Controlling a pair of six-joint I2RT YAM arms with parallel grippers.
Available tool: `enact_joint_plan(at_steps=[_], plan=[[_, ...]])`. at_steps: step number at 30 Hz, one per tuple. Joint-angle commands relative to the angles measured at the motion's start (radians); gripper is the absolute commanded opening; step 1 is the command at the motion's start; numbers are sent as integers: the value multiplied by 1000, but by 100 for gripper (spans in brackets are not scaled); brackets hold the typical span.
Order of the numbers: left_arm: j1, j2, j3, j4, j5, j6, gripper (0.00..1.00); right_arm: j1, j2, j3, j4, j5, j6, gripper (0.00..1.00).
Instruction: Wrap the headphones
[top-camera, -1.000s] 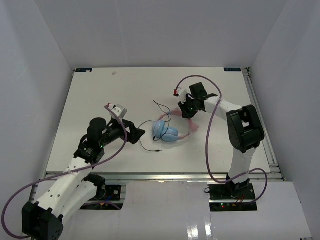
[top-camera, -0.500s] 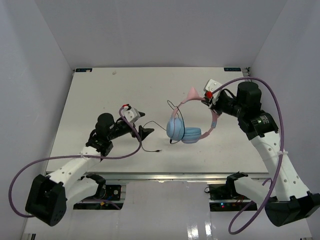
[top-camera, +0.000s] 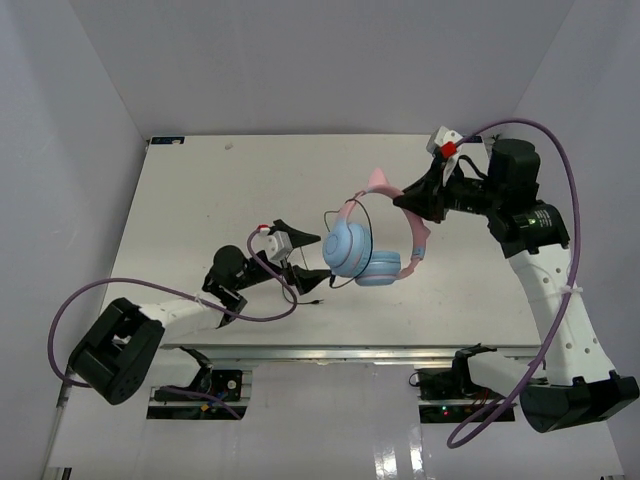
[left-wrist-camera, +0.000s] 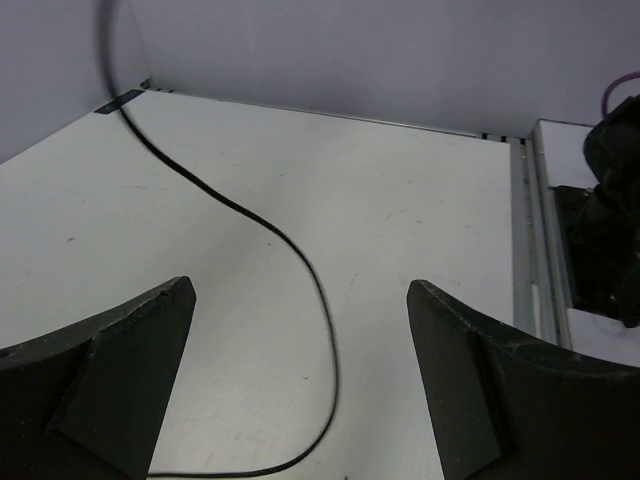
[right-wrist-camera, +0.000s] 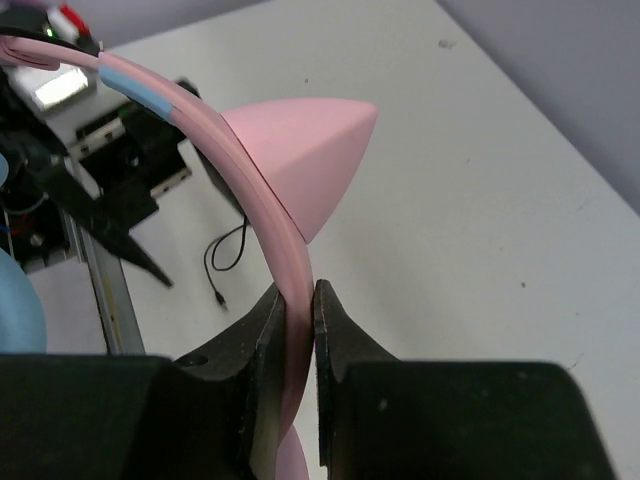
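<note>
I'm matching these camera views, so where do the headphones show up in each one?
Top external: headphones at centre, held by right gripper.
Left wrist: only their black cable, mid-frame.
Right wrist: pink headband pinched at centre.
Shared landmark: that cable, in all three.

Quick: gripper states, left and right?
Left gripper: open, holding nothing.
Right gripper: shut on the pink cat-eared headband of the light-blue headphones.

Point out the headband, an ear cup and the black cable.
headband (right-wrist-camera: 272, 215): right wrist view, pink band's middle.
ear cup (top-camera: 345, 247): top view, centre of the blue cup.
cable (left-wrist-camera: 334, 360): left wrist view, lower curve.
</note>
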Motion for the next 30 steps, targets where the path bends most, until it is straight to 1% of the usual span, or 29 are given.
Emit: enact_joint_plan(at_steps=[1, 3, 5, 7, 8, 9, 10, 11, 12, 13, 14, 15, 16, 19, 21, 23, 24, 25, 27, 28, 29, 30], plan=[[-84, 68, 19, 142, 3, -51, 98, -35, 14, 113, 152, -96, 242, 8], [-108, 119, 64, 107, -10, -27, 95, -43, 20, 121, 162, -87, 266, 8], [-123, 167, 113, 42, -21, 7, 87, -53, 16, 124, 177, -85, 291, 8], [-130, 216, 165, -29, -59, 36, 59, -61, 11, 129, 187, -73, 308, 8], [-132, 233, 175, -36, -78, 40, 44, -68, 5, 135, 190, -60, 326, 8], [-135, 240, 160, 0, -93, 36, 30, -71, 4, 140, 190, -34, 332, 8], [-139, 239, 144, 17, -119, 33, 22, -77, 2, 144, 190, -18, 341, 8], [-143, 234, 133, 26, -147, 32, 17, -81, 0, 146, 191, 9, 348, 8], [-149, 226, 131, 19, -171, 32, 12, -83, 1, 144, 195, 47, 367, 8], [-158, 216, 135, -5, -186, 32, 5, -83, 4, 141, 202, 81, 404, 8], [-167, 207, 139, -26, -203, 32, 0, -84, 5, 134, 212, 114, 439, 8], [-181, 194, 143, -40, -234, 31, 0, -83, 5, 121, 228, 162, 482, 8], [-203, 180, 148, -55, -278, 28, 0, -81, 6, 104, 245, 240, 539, 8], [-268, 167, 192, -140, -404, 36, 0, -63, 23, 76, 258, 494, 637, 8], [-319, 187, 253, -267, -474, 46, 0, -36, 43, 55, 258, 641, 656, 8], [-358, 208, 322, -374, -499, 52, 0, 20, 60, 32, 285, 842, 600, 8], [-375, 214, 354, -422, -515, 58, 0, 51, 64, -5, 305, 980, 570, 8], [-393, 218, 393, -483, -529, 63, 0, 91, 68, -31, 329, 1046, 539, 8], [-411, 219, 445, -570, -532, 70, 0, 164, 70, -151, 458, 1273, 408, 8], [-420, 220, 483, -636, -531, 75, 0, 182, 72, -186, 499, 1360, 371, 8], [-426, 221, 512, -688, -531, 75, 0, 211, 78, -265, 605, 1408, 278, 8], [-430, 221, 559, -750, -529, 91, 0, 224, 80, -306, 665, 1457, 223, 8]])
